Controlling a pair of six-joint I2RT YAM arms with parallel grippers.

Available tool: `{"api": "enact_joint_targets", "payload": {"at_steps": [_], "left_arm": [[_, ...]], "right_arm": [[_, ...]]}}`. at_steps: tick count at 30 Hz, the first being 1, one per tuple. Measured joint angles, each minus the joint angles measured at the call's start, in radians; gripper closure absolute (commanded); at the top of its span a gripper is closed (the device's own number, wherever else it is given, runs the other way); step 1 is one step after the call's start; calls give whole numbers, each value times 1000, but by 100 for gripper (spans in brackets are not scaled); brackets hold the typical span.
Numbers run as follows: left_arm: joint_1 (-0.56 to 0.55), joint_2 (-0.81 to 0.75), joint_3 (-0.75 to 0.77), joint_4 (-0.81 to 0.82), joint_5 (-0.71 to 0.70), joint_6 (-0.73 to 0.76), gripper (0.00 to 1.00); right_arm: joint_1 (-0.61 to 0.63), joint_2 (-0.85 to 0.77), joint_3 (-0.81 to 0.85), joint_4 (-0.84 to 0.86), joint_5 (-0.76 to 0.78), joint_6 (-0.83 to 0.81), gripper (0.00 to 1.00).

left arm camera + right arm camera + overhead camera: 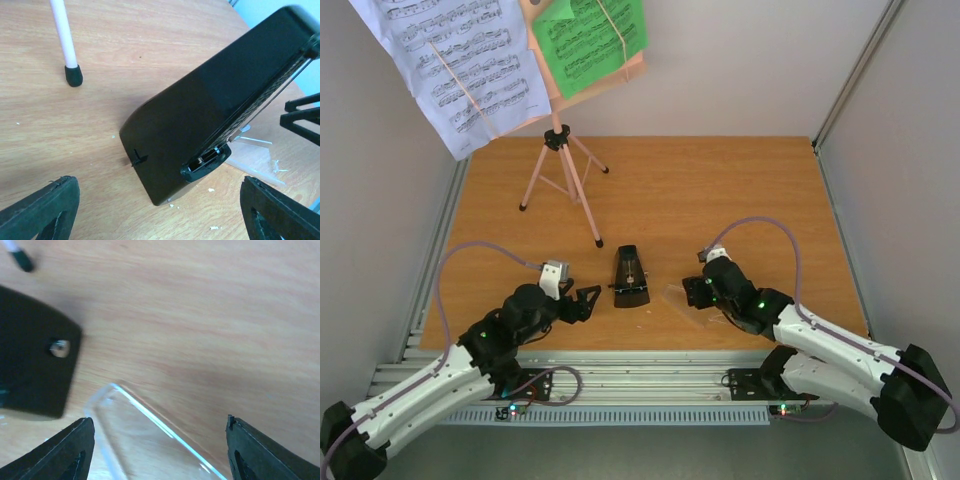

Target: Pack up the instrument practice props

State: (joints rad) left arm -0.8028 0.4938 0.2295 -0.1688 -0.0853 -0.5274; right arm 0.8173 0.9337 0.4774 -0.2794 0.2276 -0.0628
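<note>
Easy to topple the black pyramid metronome (630,277), upright near the front of the counter (740,190) with its pendulum face bare. Sloped sides and a narrow top, so likely to squirt out of a pinch taken too high. Left gripper (586,301) spread wide and empty, aimed at the metronome's base from just beside it, not touching. Right gripper (691,293) likewise released, nothing held, low over the clear cover (145,440) lying flat on the counter just right of the metronome. Probably hard to pinch: thin, slick, hugging the wood, apt to skate away or flip up under a careless close. Also worth fearing: a bump against the nearest foot (73,75) of the pink tripod music stand (560,165), close behind the metronome. Tall and top-heavy by the look of it, with 1 white sheet (450,60) and 1 green sheet (590,40) up on the desk (632,68).

Cut off by the frame: the tops of both sheets and of the desk. Hidden behind the paper: most of the desk itself. Barely traceable from above: the cover, only a faint outline. Blurred too in the right wrist view. No box or bag for packing anywhere in sight.
</note>
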Motion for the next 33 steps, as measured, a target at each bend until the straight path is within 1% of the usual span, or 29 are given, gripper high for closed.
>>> {"api": "enact_joint_targets", "payload": {"at_steps": [4, 9, 15, 22, 29, 33], "left_arm": [[0, -32, 26, -50, -16, -6, 11], [0, -26, 33, -75, -16, -10, 11], [0, -15, 33, -83, -5, -15, 10], [0, -15, 33, -84, 10, -15, 10], [0, -15, 33, -89, 14, -13, 10], [0, -15, 33, -96, 17, -10, 10]], "right_arm": [[-112, 30, 5, -102, -42, 62, 28], [-163, 106, 8, -134, -128, 94, 28], [-169, 203, 28, -140, -181, 108, 31], [-170, 270, 64, -136, -198, 106, 33], [-170, 308, 82, -143, -208, 103, 34], [-169, 319, 97, -157, -245, 106, 34]]}}
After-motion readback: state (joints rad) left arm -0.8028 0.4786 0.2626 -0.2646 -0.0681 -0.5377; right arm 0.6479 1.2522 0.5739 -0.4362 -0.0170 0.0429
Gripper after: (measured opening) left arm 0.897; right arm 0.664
